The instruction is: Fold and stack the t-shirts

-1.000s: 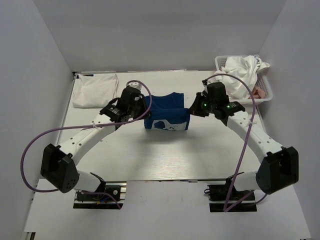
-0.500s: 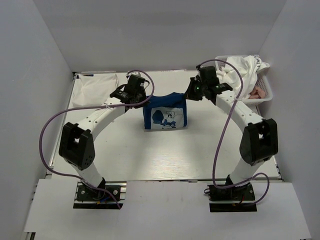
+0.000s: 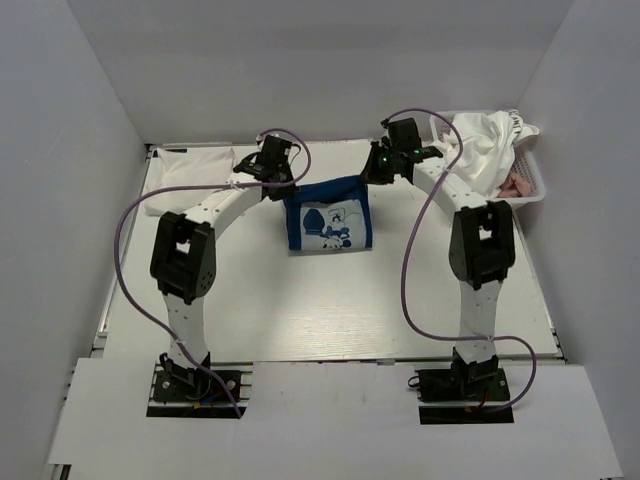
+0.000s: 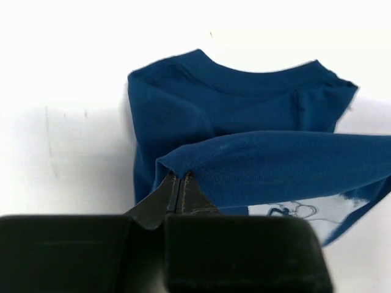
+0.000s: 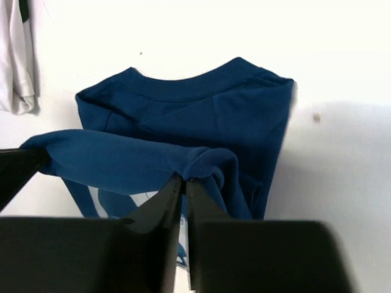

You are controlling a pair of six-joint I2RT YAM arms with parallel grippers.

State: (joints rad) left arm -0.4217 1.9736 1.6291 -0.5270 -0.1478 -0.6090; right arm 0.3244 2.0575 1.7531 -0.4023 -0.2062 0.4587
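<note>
Robot lab: white-walled enclosure (image 3: pixel 95 90), table (image 3: pixel 300 310)

Dark lettering on the white t-shirt (image 3: pixel 482 143) is unreadably small.

**Rig look: both YAMs**

I see white link shells and black joint housings on the left arm (image 3: pixel 215 205) and right arm (image 3: pixel 455 195). A purple cable (image 3: pixel 119 255) loops along each. Green LEDs (image 3: pixel 384 158) by the right wrist. Fingers (image 4: pixel 160 204) are matte black.
</note>
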